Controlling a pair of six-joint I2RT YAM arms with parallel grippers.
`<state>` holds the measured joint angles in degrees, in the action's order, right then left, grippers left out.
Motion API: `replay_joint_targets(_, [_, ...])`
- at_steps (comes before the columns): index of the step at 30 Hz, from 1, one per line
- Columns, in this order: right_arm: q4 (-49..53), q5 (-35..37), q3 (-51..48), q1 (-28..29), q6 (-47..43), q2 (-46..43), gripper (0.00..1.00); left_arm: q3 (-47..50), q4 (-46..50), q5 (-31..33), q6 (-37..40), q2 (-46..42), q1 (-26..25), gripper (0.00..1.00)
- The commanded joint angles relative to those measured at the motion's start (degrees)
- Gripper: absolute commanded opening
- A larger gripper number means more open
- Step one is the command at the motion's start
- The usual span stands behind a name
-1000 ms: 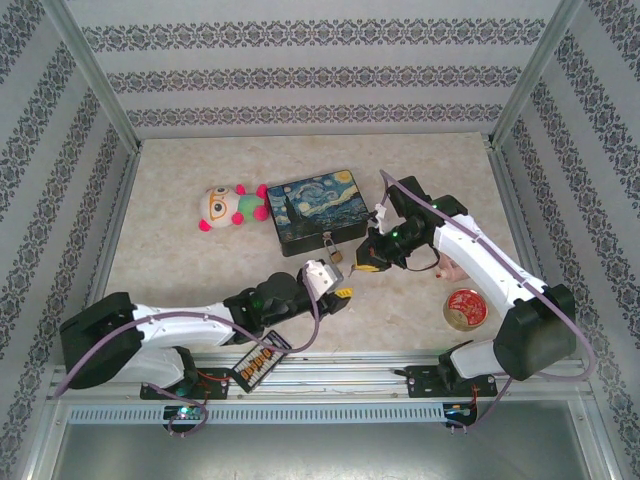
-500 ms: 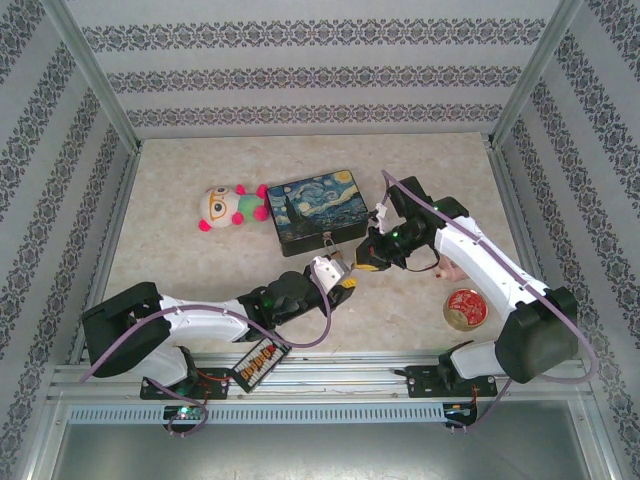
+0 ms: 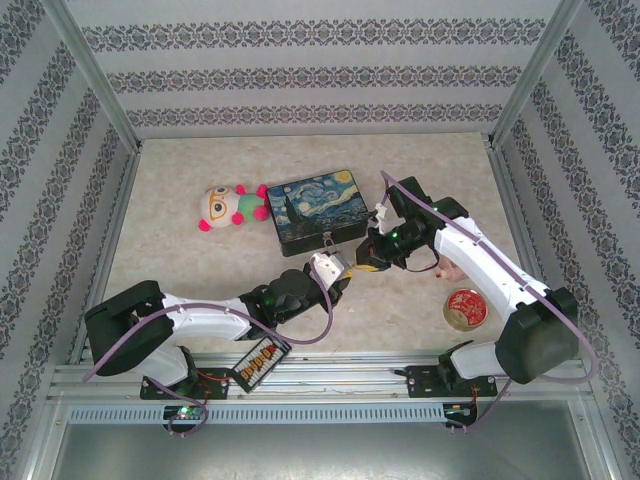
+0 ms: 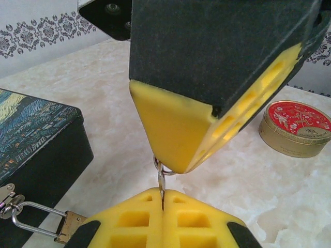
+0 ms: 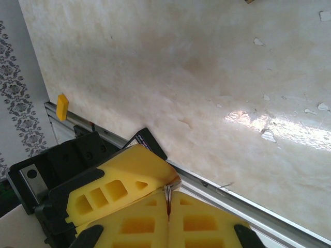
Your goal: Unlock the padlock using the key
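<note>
Key [image 4: 161, 182] in left gripper [image 4: 163, 200], right gripper [image 4: 174, 166], left wrist shows padlock [image 4: 70, 230]

I can't read any writing here. The lid of the red round tin [image 4: 295, 124] has a pale pattern on it, too fine to make out as letters. The painted box [image 3: 315, 210] has only a swirling night-sky picture on its lid.

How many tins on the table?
2: Starry Night box at centre; round red tin at right front. More may be hidden.
</note>
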<state>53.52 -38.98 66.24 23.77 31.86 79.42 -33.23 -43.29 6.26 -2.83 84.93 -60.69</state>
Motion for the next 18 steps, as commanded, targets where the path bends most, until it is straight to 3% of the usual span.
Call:
replay_joint_targets(1, [-0.34, 0.25, 0.0, 0.58, 0.62, -1.61, 0.0, 0.16, -2.7, -1.12, 2.72, -1.45, -0.05, 0.0])
replay_joint_targets(3, [-0.02, 1.15, 0.38, 0.61, 0.4, -2.05, 0.0, 1.11, -2.86, -1.34, 6.02, -2.31, -0.05, 0.0])
replay_joint_targets(7, [1.84, 5.27, 2.11, 0.58, -0.27, -4.26, 0.18, 5.28, -8.51, -2.12, 17.14, -4.18, -0.07, 0.0])
replay_joint_targets(10, [1.06, 5.22, 2.02, 0.49, 1.5, -6.41, 0.26, 7.34, -11.76, -3.05, 26.72, -5.03, -0.06, 0.0])
replay_joint_targets(18, [-1.96, 0.99, -1.35, 1.55, 7.31, -9.36, 0.36, 7.54, -17.7, -3.4, 41.3, -2.18, -0.13, 0.0])
